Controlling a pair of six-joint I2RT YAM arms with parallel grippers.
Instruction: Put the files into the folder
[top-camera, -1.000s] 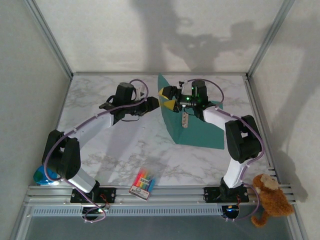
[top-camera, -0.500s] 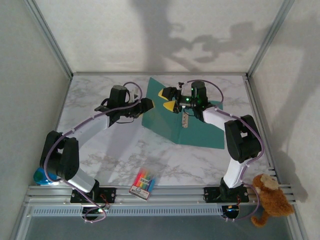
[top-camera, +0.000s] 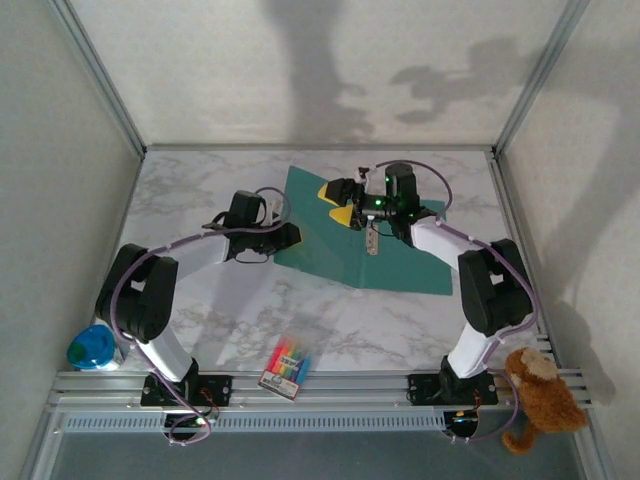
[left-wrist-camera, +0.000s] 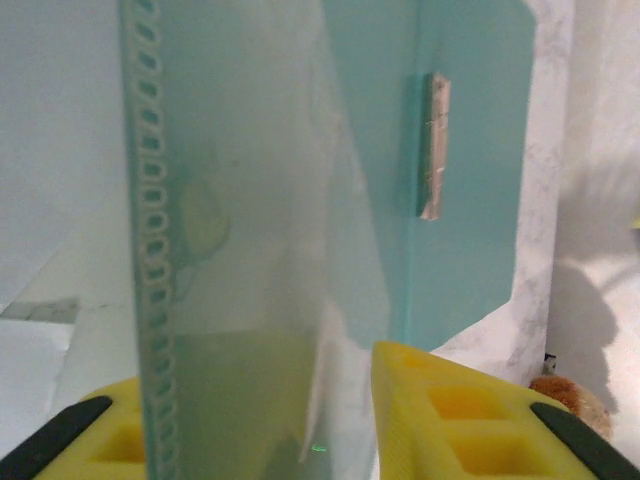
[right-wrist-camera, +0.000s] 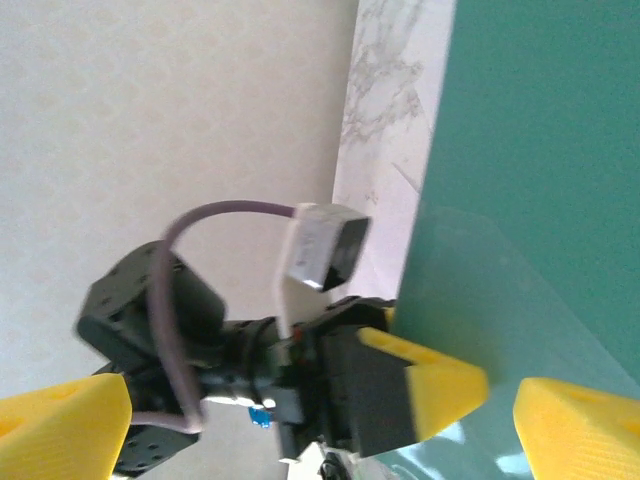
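First, the thin teal-green folder (top-camera: 400, 262): it lay right of centre on the white marble-patterned table (top-camera: 190, 200), back cover flat, its small metal clip fastener (top-camera: 372, 241) showing along the spine. The front cover stood tilted over to the left, part-way down and not flat. At your left wrist it looked translucent, with a ribbed edge strip.

Second, the files: what looked like plain white paper sheets (top-camera: 243, 293) lay on the table just left of the folder, under your left arm. None sat inside the folder.

Third, the left gripper (top-camera: 288, 237), black with yellow tips: it was at the free edge of the tilted cover, jaws parted, with the edge strip between them and against one finger, not pinched.

Fourth, the matching right gripper (top-camera: 337, 203): it hung above the spine near the clip, jaws spread wide, carrying nothing, close to the left one.

Step in hand, by my reading: laying the front cover fully open. To do it well you needed to follow the cover's own arc about the spine, so that the back cover did not slide. A press from the right gripper beside the clip would have steadied it. You also needed to mind how close the two grippers were.

Outlying items:
- a small packet of coloured pens (top-camera: 287, 366) at the near edge
- a brown soft toy bear (top-camera: 538, 398) by the right base
- a blue round object (top-camera: 88, 349) by the left base
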